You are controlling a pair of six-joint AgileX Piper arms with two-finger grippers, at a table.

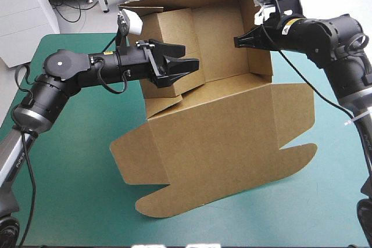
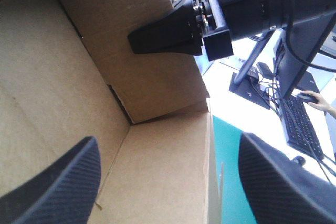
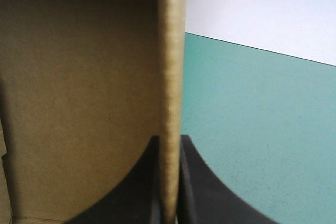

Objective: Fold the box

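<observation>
Right jaws clamped on box point(image 1: 221, 126) right wall; left jaws apart, apparently over raised left wall.

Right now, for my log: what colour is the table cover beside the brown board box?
Teal-green table cover; clearest in the right wrist view.

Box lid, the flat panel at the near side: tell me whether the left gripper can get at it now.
Probably yes. The left gripper is open and empty at the left wall; the lid slopes down bare from the box's near edge below it, with nothing between.
</observation>
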